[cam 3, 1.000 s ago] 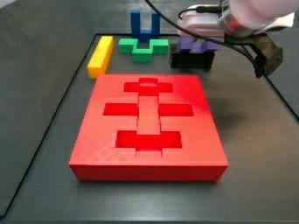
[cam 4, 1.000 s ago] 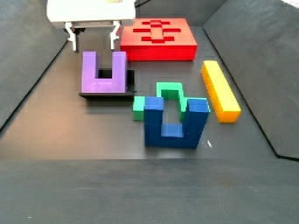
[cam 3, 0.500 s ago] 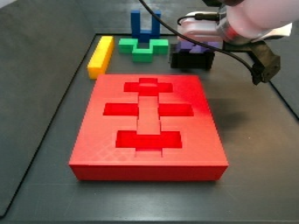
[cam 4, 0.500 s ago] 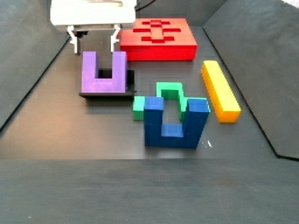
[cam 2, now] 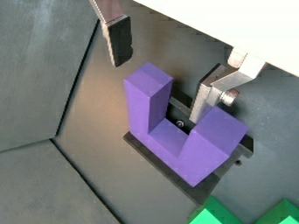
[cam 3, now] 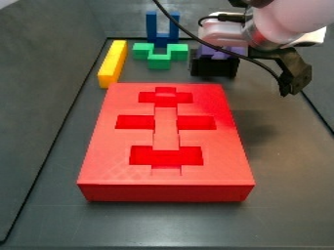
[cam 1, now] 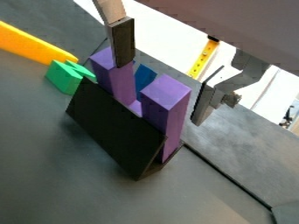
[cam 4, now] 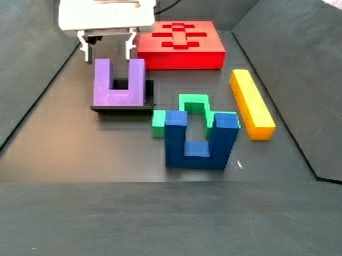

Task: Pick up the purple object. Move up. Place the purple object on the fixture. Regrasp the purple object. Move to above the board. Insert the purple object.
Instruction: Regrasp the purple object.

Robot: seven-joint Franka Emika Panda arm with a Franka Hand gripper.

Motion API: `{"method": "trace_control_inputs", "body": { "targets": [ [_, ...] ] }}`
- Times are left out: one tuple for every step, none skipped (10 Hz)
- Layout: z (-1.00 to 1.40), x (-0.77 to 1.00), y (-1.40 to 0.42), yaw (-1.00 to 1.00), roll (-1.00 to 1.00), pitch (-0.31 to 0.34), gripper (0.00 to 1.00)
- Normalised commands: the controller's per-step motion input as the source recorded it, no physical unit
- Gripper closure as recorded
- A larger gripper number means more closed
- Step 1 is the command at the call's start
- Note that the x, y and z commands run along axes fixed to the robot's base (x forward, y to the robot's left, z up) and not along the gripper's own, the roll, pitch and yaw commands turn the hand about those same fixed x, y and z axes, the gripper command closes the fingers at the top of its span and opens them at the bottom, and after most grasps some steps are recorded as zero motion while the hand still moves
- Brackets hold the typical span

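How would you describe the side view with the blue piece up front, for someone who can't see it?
The open gripper hangs just above a purple object standing prongs-up on a dark fixture. Behind them lies the red board; nearer the camera stand a blue two-pronged piece and a green block, with a yellow bar alongside.

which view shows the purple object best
A side view: the purple object shows its whole U on the fixture, with the gripper open just behind it. Both wrist views show it close but angled. In the remaining side view the arm mostly hides it.
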Motion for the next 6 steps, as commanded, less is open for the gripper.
{"method": "trace_control_inputs", "body": {
  "targets": [
    [0.00,0.59,-0.01,0.00,0.00,0.271,0.00],
    [0.00,0.48,-0.12,0.00,0.00,0.189,0.00],
    [0.00,0.51,-0.22,0.00,-0.04,0.094,0.00],
    [0.00,0.55,-0.17,0.00,-0.07,0.089,0.00],
    [0.00,0.59,-0.14,0.00,-0.06,0.106,0.00],
    [-0.01,0.60,-0.11,0.00,-0.05,0.103,0.00]
  ]
}}
